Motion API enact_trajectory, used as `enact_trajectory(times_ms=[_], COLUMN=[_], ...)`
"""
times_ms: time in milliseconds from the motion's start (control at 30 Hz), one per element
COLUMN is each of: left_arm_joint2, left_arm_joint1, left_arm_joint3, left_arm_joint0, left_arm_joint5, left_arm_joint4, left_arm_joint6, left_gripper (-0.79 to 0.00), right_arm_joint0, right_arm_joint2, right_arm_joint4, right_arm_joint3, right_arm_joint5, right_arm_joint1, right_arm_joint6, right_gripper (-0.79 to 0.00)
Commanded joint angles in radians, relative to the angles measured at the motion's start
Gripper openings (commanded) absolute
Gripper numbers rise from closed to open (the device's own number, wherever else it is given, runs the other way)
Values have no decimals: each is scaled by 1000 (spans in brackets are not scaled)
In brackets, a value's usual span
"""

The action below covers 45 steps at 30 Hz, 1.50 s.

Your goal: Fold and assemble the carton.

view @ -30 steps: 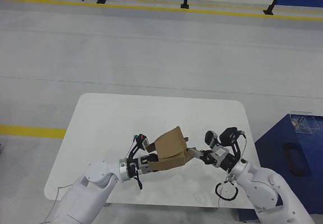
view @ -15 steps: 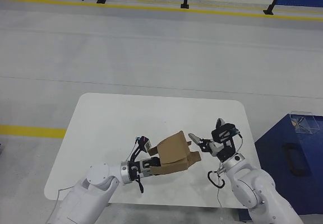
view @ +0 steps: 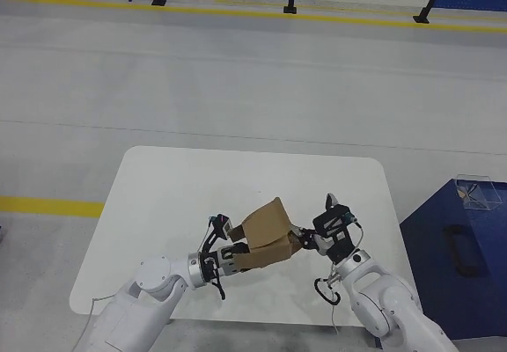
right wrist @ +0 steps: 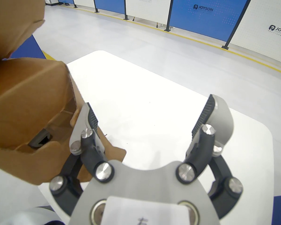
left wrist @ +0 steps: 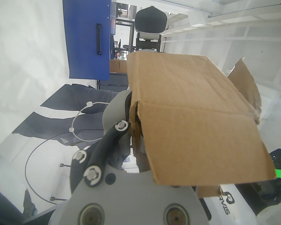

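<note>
Top view: seemingly clamping half-formed carton (view: pixel 267 231) in left end effector (view: pixel 236 255), holding right end effector (right wrist: pixel 149 101) spread apart at end flap (right wrist: pixel 112 152); leaving flaps to close.

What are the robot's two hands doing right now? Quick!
Left gripper: closed, holding the carton.
Right gripper: open, holding nothing, right beside the carton.

Carton (view: pixel 267 232): plain brown cardboard, half-formed and tilted. One end is open, its flaps loose and splayed, and one flap edge is ragged. It sits over the near middle of the white counter (view: pixel 192 185), its other end clamped in the left gripper (view: pixel 239 254).
</note>
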Motion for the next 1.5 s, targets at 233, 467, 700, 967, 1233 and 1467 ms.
enact_trajectory(times_ms=[233, 467, 700, 967, 1233, 1467], left_arm_joint2=[3, -1, -8, -25, -25, -12], left_arm_joint1=[-3, -4, -4, -1, -2, -7], left_arm_joint3=[5, 15, 18, 7, 12, 22], left_arm_joint0=[-8, -14, -15, -8, -18, -29], left_arm_joint5=[5, 6, 4, -7, 4, 11], left_arm_joint4=[-2, -9, -18, -30, -28, -27], left_arm_joint6=[-3, -11, -24, -46, -51, -54], left_gripper=[-785, -785, -785, -785, -785, -785], right_arm_joint0=[18, 32, 32, 33, 56, 67], right_arm_joint2=[-76, -81, -9, 129, 121, 186], right_arm_joint4=[-90, -87, -12, 198, 505, 796], right_arm_joint3=[8, 14, 18, 115, 204, 223], right_arm_joint5=[63, 76, 71, -49, -311, -438], right_arm_joint1=[-21, -32, -35, -26, -25, -15], right_arm_joint6=[-8, -3, 13, 171, 360, 467], right_gripper=[0, 0, 0, 0, 0, 0])
